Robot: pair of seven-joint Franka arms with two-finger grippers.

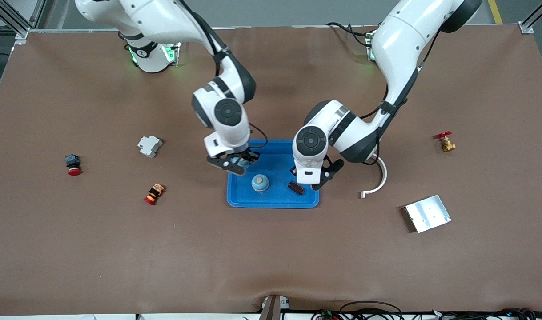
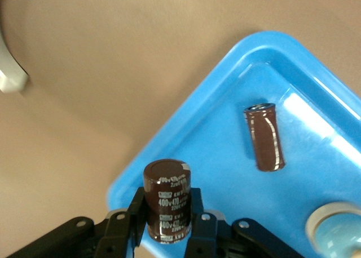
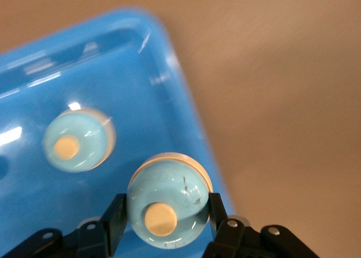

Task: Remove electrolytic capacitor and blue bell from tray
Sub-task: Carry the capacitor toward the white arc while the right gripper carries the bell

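Observation:
A blue tray (image 1: pixel 273 202) lies mid-table. In it sit a light-blue bell (image 1: pixel 260 182) and a brown capacitor (image 1: pixel 296 188) on its side. My left gripper (image 1: pixel 317 181) hangs over the tray's edge toward the left arm's end. In the left wrist view it (image 2: pixel 166 213) is shut on a second brown capacitor (image 2: pixel 166 199), with the lying capacitor (image 2: pixel 264 137) beside it. My right gripper (image 1: pixel 236 162) is over the tray's corner toward the right arm's end. In the right wrist view it (image 3: pixel 165 213) is shut on a second light-blue bell (image 3: pixel 169 199), near the tray's bell (image 3: pixel 79 139).
Toward the right arm's end lie a white breaker (image 1: pixel 150 146), a red push button (image 1: pixel 73 165) and a red-and-black part (image 1: pixel 154 194). Toward the left arm's end lie a white curved piece (image 1: pixel 377 182), a metal plate (image 1: pixel 427 213) and a brass valve (image 1: pixel 445 142).

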